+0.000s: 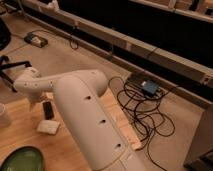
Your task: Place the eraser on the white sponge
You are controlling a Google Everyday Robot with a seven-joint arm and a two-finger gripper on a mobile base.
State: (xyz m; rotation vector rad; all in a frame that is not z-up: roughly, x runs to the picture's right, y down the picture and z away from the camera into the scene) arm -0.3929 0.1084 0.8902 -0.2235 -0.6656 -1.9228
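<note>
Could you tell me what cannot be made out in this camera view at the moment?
All in the camera view:
- The gripper, just left of the eraser, is mostly hidden under the arm.
- The white cup is cut off by the left edge.
- The green bowl is cut off by the bottom edge.
- The table to the right of the white sponge is covered by the arm.

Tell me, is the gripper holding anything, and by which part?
It is holding nothing. The gripper hangs just left of the eraser, which stands near the sponge.
</note>
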